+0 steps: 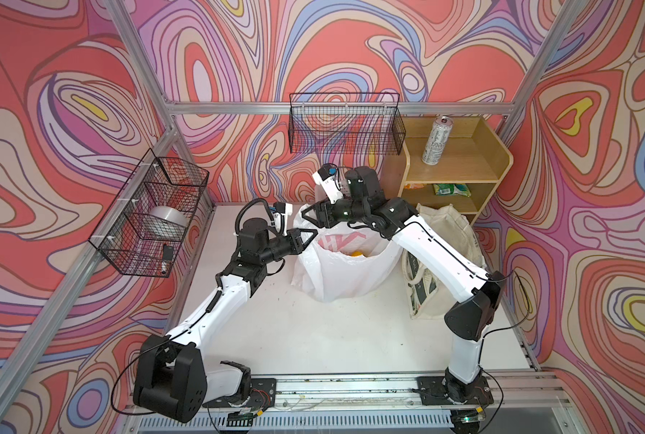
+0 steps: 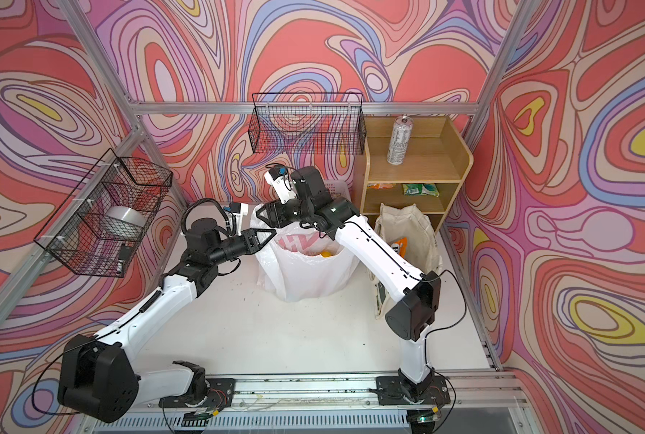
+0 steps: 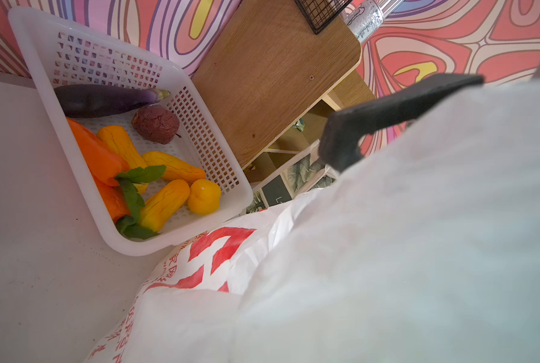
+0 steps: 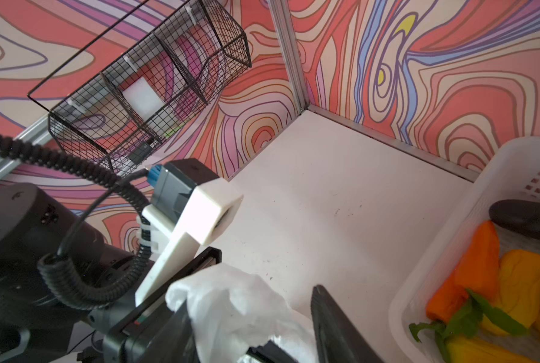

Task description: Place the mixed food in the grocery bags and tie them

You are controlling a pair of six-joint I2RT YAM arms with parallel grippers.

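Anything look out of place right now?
Nothing spilled. Odd: the left end effector pinches the white plastic bag, right end effector beside it, yet eggplant and carrot lie unpacked in the white basket.

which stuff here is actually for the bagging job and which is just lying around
For the job: white plastic bag, canvas tote, eggplant, carrot, silver can, green snack packet.
Lying about: white lattice basket, wooden shelf, wire baskets, silvery roll.
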